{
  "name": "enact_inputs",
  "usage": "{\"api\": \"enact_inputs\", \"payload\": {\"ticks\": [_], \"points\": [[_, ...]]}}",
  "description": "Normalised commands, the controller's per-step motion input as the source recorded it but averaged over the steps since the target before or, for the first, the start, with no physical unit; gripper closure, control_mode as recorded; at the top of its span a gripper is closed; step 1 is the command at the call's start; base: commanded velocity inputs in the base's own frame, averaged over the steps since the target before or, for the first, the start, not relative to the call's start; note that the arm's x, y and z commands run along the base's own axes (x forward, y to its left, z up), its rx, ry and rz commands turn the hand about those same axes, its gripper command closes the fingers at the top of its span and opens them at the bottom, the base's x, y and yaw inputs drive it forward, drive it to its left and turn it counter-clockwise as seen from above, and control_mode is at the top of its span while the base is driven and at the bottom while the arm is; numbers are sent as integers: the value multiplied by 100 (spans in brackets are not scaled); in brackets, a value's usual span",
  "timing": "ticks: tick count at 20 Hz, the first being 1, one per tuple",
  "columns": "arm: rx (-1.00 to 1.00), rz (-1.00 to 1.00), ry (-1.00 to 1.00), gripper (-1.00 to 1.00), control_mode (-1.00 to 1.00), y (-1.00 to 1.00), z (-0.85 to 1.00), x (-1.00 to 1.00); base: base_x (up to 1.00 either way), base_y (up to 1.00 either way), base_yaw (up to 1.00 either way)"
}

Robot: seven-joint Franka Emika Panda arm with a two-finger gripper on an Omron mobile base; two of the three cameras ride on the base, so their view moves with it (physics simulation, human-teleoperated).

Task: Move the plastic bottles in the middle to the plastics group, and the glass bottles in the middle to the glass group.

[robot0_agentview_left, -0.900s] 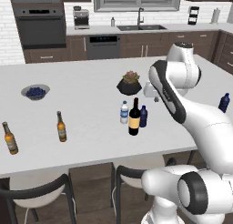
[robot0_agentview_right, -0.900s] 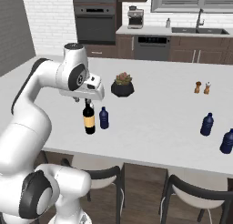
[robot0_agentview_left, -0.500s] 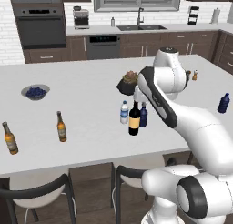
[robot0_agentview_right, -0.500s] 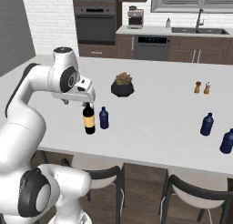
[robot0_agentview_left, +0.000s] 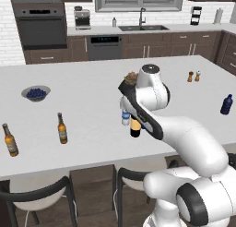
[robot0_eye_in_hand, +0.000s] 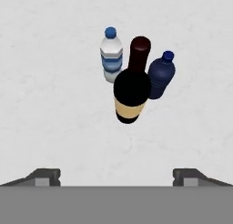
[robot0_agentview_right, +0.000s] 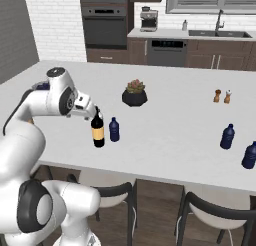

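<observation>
Though wordless, wine bottle (robot0_eye_in_hand: 131,92) label tan.

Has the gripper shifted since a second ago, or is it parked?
Yes. In the right base view the gripper has shifted slightly left and now sits against the wine bottle neck, fingers open.

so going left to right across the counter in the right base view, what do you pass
wine bottle → small dark blue bottle → potted plant → salt and pepper shakers → two dark blue bottles at the right, one then another by the edge.
</observation>
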Motion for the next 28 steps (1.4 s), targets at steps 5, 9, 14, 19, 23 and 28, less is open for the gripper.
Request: {"api": "enact_inputs", "payload": {"ticks": [5,9,14,19,23,28], "points": [[0,-11,-23,-100,-100,-19,-33,29,0,0,0],[0,-1,-7,-100,-100,-9,-13,50,0,0,0],[0,5,3,-100,-100,-9,0,25,0,0,0],[0,9,10,-100,-100,-7,0,3,0,0,0],[0,9,9,-100,-100,0,-1,1,0,0,0],[0,8,4,-100,-100,0,-7,10,0,0,0]]}}
